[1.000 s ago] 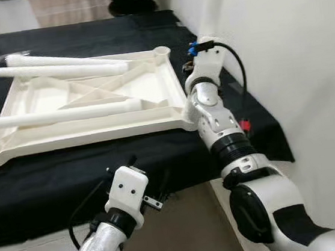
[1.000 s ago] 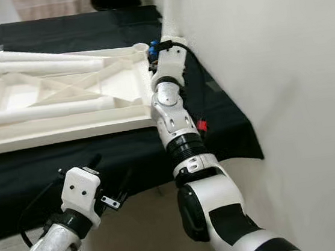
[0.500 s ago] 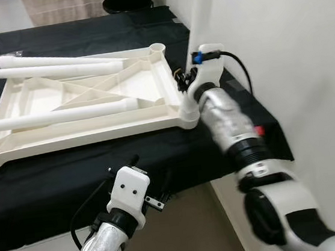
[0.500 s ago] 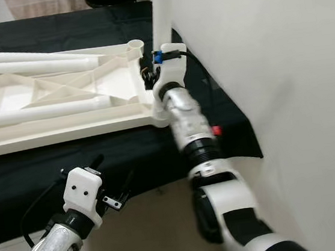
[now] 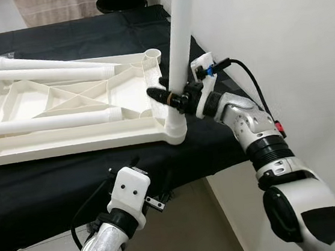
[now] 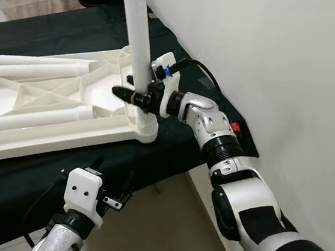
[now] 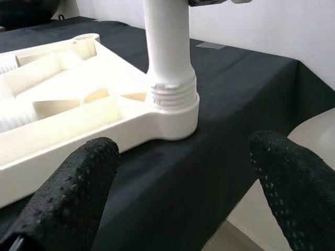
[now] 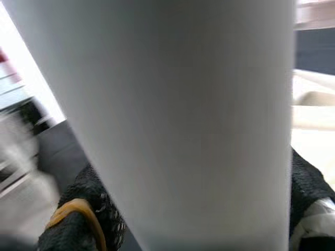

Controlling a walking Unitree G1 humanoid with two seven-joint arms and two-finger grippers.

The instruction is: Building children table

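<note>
My right gripper (image 5: 165, 96) was clamped around the upright table leg (image 5: 178, 45), which stood in the near right corner socket (image 5: 176, 130) of the upside-down white tabletop (image 5: 62, 107) on the black cloth (image 5: 52, 175). Three loose legs (image 5: 52, 121) lay across the tabletop. My left gripper (image 7: 183, 172) hung open, at the near table edge.

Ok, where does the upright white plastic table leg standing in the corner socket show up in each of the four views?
Left eye view: upright white plastic table leg, right of centre, rising out of the top edge.
Right eye view, centre, likewise.
Left wrist view, top centre, threaded base in the socket.
Right wrist view, very close, across most of the picture.
Shared landmark: round corner socket of the white plastic tabletop, also and.
</note>
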